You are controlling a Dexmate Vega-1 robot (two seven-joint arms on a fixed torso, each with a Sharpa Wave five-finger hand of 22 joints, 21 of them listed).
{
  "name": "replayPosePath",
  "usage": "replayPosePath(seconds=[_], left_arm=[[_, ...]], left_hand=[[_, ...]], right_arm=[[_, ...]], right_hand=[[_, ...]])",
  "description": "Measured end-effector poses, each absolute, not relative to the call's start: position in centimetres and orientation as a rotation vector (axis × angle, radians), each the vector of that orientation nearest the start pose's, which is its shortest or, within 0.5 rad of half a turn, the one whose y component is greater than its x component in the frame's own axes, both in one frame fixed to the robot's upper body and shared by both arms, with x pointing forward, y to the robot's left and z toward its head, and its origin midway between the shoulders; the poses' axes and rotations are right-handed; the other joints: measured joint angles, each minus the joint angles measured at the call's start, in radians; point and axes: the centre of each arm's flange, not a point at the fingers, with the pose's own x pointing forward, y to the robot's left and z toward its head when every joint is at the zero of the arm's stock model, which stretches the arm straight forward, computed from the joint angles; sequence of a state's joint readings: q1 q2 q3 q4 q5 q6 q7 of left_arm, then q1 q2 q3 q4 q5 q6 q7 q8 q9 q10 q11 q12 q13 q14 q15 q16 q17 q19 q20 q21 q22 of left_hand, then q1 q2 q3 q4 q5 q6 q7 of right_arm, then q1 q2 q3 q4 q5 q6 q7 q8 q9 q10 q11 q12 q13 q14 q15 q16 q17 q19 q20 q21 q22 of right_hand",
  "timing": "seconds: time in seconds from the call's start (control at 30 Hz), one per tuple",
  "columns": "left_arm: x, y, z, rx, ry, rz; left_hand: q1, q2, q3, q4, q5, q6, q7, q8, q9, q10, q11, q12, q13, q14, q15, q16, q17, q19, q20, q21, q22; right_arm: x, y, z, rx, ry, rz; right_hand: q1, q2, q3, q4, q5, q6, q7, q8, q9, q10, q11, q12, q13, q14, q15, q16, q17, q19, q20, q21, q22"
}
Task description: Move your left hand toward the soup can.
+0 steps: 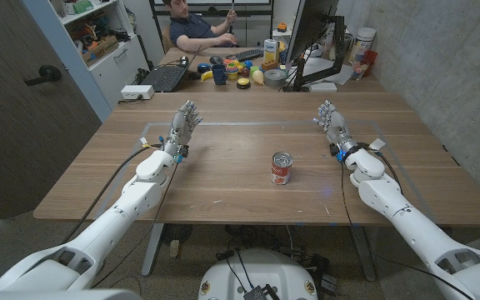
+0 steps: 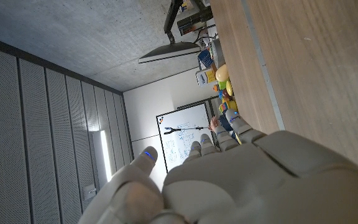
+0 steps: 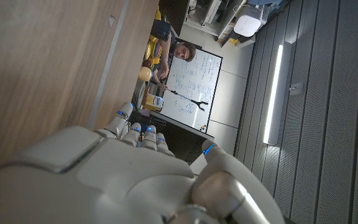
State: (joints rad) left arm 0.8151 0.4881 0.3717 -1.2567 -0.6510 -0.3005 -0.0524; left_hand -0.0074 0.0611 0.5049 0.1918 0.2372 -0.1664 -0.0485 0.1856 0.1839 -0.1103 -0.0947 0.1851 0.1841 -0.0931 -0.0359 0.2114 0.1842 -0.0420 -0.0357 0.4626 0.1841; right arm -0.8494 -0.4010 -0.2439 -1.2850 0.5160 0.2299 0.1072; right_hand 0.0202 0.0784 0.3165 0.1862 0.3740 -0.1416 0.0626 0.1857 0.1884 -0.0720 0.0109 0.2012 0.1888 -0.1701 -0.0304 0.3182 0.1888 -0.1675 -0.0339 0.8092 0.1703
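1. Head view gives us the can (image 1: 282,167) standing upright on the bench (image 1: 223,196), between our hands.
2. Our left hand (image 1: 183,125) is at the can's 10 o'clock, well apart, fingers spread, holding nothing.
3. Our right hand (image 1: 330,119) at 2 o'clock, fingers apart, also holds nothing.

The head view looks down over the wooden surface (image 1: 223,179) — both wrist views, turned, skim along it close behind their own hands
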Motion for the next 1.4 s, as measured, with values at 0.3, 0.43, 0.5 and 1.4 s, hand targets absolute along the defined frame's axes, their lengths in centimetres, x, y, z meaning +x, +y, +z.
replayPosePath(seconds=[0.3, 0.43, 0.5, 1.4], left_arm=[[66.3, 28.6, -2.2, -0.054, -0.599, -0.220], [66.4, 28.5, -1.9, -0.033, -0.604, -0.208], [66.4, 28.5, -1.9, -0.030, -0.605, -0.205], [62.4, 23.8, 7.1, 0.320, -0.903, -0.248]], left_hand=[[0.000, 0.000, 0.000, 0.000, 0.000, -0.001, -0.001, 0.000, 0.000, 0.000, 0.000, 0.003, 0.000, 0.000, 0.000, 0.004, 0.000, 0.000, 0.000, 0.004, 0.000], [0.000, 0.000, -0.011, -0.002, 0.000, 0.011, -0.018, 0.011, 0.000, 0.014, -0.002, 0.007, 0.000, 0.024, 0.001, 0.014, -0.003, 0.024, 0.003, 0.007, 0.000], [0.000, 0.000, -0.017, -0.008, 0.000, 0.022, -0.029, 0.012, 0.000, 0.028, -0.003, 0.011, 0.000, 0.042, 0.001, 0.015, -0.003, 0.041, 0.004, 0.012, 0.000], [0.125, -0.115, -0.097, -0.155, 0.039, 0.142, -0.173, 0.022, 0.003, 0.075, -0.044, 0.006, 0.003, 0.067, 0.006, -0.001, -0.009, 0.057, 0.119, -0.060, -0.007]], right_arm=[[66.3, -28.4, -1.6, 0.011, -0.602, 0.218], [66.6, -28.5, -1.5, 0.016, -0.599, 0.215], [66.7, -28.7, -1.5, 0.035, -0.601, 0.207], [67.4, -28.4, -2.9, 0.030, -0.568, 0.230]], right_hand=[[0.000, 0.000, 0.000, 0.000, 0.000, 0.000, 0.000, 0.000, 0.000, -0.004, -0.004, 0.000, 0.000, 0.000, 0.000, 0.000, 0.000, 0.000, 0.000, 0.002, 0.000], [0.000, 0.000, 0.000, 0.000, 0.000, 0.000, 0.000, 0.000, 0.000, -0.004, -0.004, 0.000, 0.000, 0.000, 0.000, 0.000, 0.000, 0.000, 0.000, 0.002, 0.000], [0.000, 0.000, 0.000, 0.000, 0.000, 0.000, 0.000, 0.000, 0.000, -0.004, -0.004, 0.000, 0.000, 0.000, 0.000, 0.000, 0.000, 0.000, 0.000, 0.002, 0.000], [0.000, 0.000, 0.008, 0.000, 0.000, 0.000, 0.000, 0.000, 0.000, -0.003, -0.004, 0.000, 0.000, 0.000, 0.000, 0.000, 0.000, 0.000, 0.000, -0.004, 0.000]])
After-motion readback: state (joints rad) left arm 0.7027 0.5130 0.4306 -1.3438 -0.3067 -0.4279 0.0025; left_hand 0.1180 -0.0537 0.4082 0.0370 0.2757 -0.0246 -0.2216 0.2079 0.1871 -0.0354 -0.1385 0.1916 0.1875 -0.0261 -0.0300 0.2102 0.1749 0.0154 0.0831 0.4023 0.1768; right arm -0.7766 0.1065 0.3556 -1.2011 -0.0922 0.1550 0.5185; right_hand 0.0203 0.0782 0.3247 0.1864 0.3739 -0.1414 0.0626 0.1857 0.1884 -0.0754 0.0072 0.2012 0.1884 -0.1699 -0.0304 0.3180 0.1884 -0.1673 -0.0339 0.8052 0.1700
